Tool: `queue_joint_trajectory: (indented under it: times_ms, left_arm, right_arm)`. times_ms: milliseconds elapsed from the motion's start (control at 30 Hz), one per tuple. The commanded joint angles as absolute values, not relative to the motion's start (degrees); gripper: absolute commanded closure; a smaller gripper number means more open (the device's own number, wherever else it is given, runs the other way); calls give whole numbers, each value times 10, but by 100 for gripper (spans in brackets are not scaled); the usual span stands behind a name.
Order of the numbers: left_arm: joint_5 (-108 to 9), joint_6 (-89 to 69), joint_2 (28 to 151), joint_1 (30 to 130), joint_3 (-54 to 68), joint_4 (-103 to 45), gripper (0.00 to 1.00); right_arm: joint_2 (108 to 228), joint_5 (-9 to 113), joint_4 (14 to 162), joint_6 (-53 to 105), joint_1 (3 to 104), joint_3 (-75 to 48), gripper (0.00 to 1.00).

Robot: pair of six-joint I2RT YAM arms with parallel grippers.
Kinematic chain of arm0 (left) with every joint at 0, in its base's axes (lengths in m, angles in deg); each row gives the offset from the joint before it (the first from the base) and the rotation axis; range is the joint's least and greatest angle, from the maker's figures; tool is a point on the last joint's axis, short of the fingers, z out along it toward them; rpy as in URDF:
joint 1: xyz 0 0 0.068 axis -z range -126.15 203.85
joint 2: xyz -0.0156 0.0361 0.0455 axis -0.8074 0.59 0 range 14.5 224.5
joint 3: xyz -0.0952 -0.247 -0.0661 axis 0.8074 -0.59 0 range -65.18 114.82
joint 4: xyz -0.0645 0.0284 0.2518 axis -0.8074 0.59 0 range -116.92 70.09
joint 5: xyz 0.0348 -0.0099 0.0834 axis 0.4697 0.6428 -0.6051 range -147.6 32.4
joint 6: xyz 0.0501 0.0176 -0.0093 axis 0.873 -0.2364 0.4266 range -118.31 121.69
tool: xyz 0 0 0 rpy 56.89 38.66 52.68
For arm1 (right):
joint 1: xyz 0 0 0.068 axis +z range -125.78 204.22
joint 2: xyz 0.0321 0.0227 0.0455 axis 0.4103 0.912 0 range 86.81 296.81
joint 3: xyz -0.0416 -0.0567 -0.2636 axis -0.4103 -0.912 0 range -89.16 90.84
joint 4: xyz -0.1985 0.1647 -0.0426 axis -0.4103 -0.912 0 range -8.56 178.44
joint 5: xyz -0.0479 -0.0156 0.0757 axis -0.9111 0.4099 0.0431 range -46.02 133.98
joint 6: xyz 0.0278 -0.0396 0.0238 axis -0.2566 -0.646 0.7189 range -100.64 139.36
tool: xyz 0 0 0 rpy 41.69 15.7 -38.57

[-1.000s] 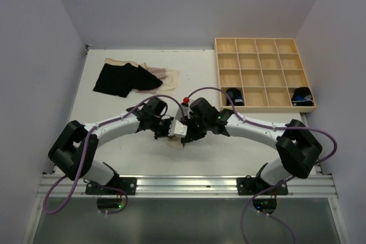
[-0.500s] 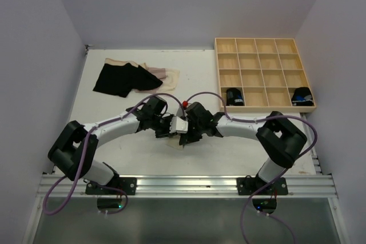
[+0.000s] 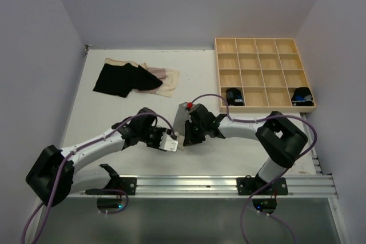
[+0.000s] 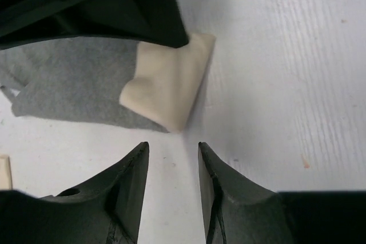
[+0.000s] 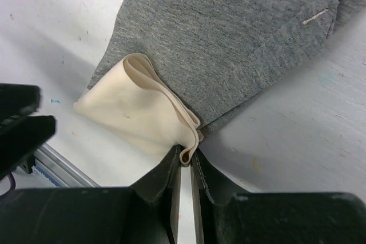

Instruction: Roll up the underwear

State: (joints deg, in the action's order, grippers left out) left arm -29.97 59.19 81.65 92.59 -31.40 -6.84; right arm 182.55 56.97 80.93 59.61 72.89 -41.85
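A grey underwear (image 5: 229,32) lies flat on the white table, with a folded pale beige underwear (image 5: 134,112) at its corner. My right gripper (image 5: 186,155) is shut on the beige fold's layered edge. From above, that gripper (image 3: 184,135) sits at the near middle of the table, with the grey cloth (image 3: 182,117) just behind it. My left gripper (image 4: 171,152) stands open over bare table, a short way off the beige fold (image 4: 166,87), nothing between its fingers. Seen from above, the left gripper (image 3: 171,142) is just left of the right one.
A black underwear (image 3: 121,79) and a pale beige one (image 3: 167,78) lie spread at the back left. A light wooden tray (image 3: 264,107) of square compartments stands at the back right, with dark rolled cloths (image 3: 233,96) (image 3: 301,95) in two front cells.
My left gripper has opened and let go of the cloth. My right gripper has closed on the beige fold's edge.
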Motion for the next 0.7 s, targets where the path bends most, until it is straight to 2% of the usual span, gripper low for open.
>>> queue_joint_trajectory:
  times_ms: [0,33,200,500,667]
  left_arm:
    - [-314,658,809,954,-341,-117,55]
    - [-318,663,809,959,-348,-124,52]
    - [-338,705,803,978,-370,-153,48]
    - [-375,765,759,1010,-430,-219,47]
    - [-409,804,776,1012,-458,-259,50]
  right_arm:
    - [1841,563,819,596,726,-415,84]
    - [1844,564,818,595,726,-413,84]
    - [1855,570,813,592,727,-394,83]
    - [1877,580,800,579,727,-370,82]
    - [1881,584,797,577,727,-365,81]
